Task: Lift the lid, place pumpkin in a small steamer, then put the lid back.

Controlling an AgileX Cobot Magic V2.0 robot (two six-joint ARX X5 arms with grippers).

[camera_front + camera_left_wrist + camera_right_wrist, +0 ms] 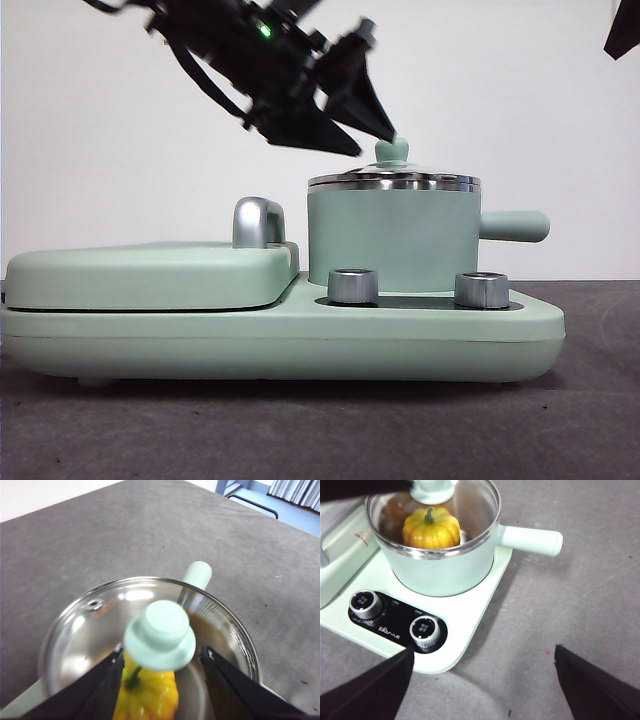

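The round glass lid (393, 181) with its shiny steel rim and mint-green knob sits on the small mint-green cylindrical steamer pot (392, 238), whose stubby straight handle points right in the front view. The pot stands on the right part of a mint-green cooker base (280, 340), behind two steel dials (352, 286), with a flat mint-green griddle cover (150, 275) to its left. Inside the pot, seen through the glass, lies the glossy yellow-orange ribbed pumpkin (431, 527) with its short green stem up. The left gripper (161, 662) hangs over the lid from the upper left, its two black jaws spread apart on either side of the knob, not clamping it. The right gripper (482, 672) waits above the grey table (580, 595) near the cooker's dial side, jaws wide apart, holding nothing.
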